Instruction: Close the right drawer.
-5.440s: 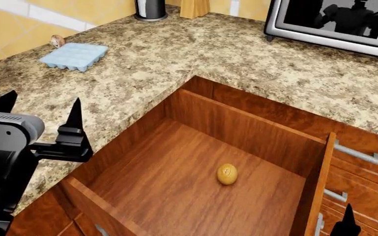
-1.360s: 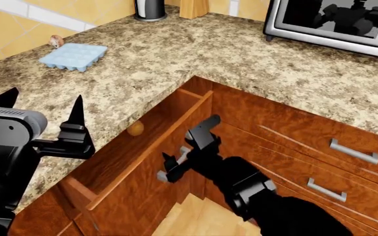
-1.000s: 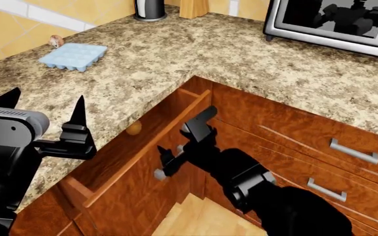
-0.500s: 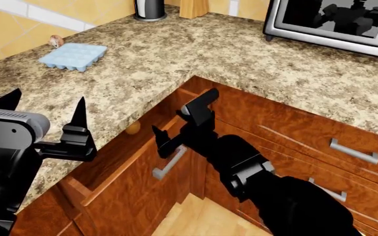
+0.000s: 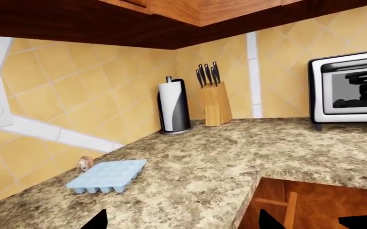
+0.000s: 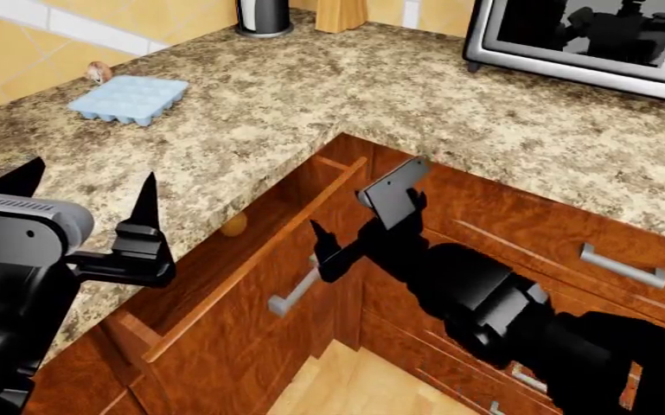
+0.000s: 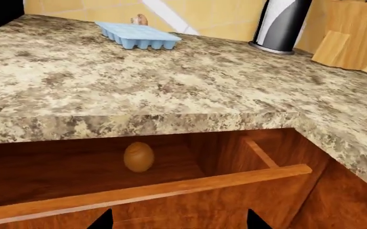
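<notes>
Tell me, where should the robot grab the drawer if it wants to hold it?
Probably the short silver bar handle on the left drawer front. It stands off the wood, so fingers can close around it, coming straight at the front from the open floor side.

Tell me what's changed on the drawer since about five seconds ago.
The left drawer went from wide open to nearly shut, pushed in by the right gripper, which has now drawn back off the front, jaws open. The egg still shows in the gap. Left gripper and ice tray stayed put.
</notes>
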`<state>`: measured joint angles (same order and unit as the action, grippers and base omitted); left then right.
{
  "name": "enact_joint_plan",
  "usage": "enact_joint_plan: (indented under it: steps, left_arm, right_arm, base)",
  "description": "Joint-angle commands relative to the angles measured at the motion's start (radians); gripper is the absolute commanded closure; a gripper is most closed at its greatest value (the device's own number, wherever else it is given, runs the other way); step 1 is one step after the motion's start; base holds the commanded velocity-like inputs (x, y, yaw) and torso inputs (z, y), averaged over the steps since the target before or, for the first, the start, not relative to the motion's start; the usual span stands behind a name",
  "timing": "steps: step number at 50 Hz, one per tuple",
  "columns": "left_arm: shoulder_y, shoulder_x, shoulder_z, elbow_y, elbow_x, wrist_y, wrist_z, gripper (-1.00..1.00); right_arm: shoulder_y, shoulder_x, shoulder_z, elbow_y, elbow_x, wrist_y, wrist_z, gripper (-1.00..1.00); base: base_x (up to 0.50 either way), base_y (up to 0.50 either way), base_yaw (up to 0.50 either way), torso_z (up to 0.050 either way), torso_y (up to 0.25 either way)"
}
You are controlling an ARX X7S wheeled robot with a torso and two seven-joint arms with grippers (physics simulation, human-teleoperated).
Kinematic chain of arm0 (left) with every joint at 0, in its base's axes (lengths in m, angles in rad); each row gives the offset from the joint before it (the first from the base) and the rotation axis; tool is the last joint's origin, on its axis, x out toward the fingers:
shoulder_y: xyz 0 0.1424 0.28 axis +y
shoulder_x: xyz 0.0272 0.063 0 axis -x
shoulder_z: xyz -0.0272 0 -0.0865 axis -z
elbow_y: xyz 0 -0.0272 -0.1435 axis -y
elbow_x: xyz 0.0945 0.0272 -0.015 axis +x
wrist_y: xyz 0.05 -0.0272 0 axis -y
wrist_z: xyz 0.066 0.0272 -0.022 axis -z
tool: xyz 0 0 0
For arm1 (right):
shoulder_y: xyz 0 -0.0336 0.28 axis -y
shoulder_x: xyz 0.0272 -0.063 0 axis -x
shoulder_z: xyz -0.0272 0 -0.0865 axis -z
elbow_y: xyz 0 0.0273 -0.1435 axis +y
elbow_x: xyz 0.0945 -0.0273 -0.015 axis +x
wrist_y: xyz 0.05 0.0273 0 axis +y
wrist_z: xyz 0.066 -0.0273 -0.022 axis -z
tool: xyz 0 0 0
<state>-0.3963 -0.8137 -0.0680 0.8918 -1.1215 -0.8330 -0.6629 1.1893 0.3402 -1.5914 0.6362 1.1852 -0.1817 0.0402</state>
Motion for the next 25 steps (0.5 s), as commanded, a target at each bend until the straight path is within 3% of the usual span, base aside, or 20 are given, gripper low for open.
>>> enact_joint_plan:
  steps: [1,14,25]
  left_arm:
    - [-0.005,0.001,0.009,0.001,0.0,0.002,-0.001,-1.0]
    - [0.004,-0.002,0.007,0.002,0.005,0.011,0.001,-1.0]
    - [-0.014,-0.003,0.016,0.006,-0.009,0.005,-0.012,-1.0]
  right_arm:
    - [0.076,0.267,-0.025,-0.491,-0.056,0.072,0.277,-1.0]
    - [0.207,0.49,-0.011,-0.891,-0.077,0.17,0.49,-1.0]
    - [0.317,0.623,0.032,-1.07,-0.057,0.243,0.592,-1.0]
  base:
    - [0.0,0.0,0.0,0.0,0.0]
    - [0.0,0.0,0.0,0.0,0.0]
    - [0.0,0.0,0.0,0.0,0.0]
